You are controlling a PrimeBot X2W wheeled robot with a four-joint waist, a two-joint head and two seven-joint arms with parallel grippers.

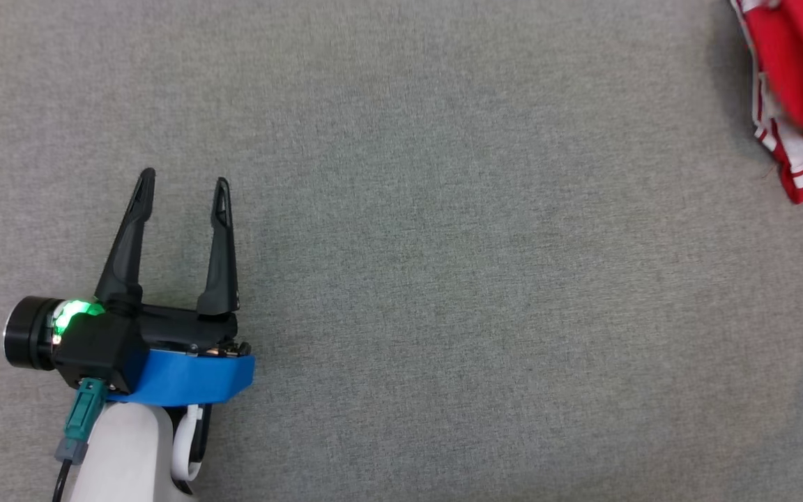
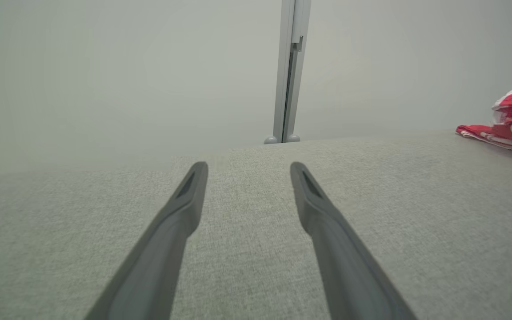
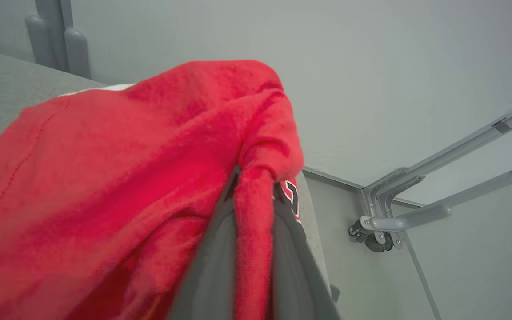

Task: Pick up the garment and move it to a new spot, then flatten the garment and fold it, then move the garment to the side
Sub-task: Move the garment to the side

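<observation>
A grey woven tabletop (image 1: 443, 279) filled most of the head view. At the lower left, the left end effector (image 1: 184, 178) hovered over the bare cloth surface with its two dark fingers spread wide apart, holding nothing. A green light (image 1: 77, 310) glowed on its black wrist housing, and a blue band (image 1: 185, 376) wrapped the joint above the pale forearm.

The garment (image 1: 802, 84), red with white striped trim, sat bunched at the far upper right corner of the head view, well apart from the left end effector. In the left wrist view its striped hem lay on the tabletop at the right edge, with red folds heaped above it. A pale metal post (image 2: 289, 71) stood upright beyond the tabletop's far edge, against a plain grey wall.

In the right wrist view, the right end effector (image 3: 256, 191) was closed on the garment: a roll of red cloth was pinched between its two dark fingers and bulged over their tips. A scrap of black-and-white lettering showed just beside the right-hand finger. Grey metal frame bars (image 3: 416, 213) ran along the wall to the right.
</observation>
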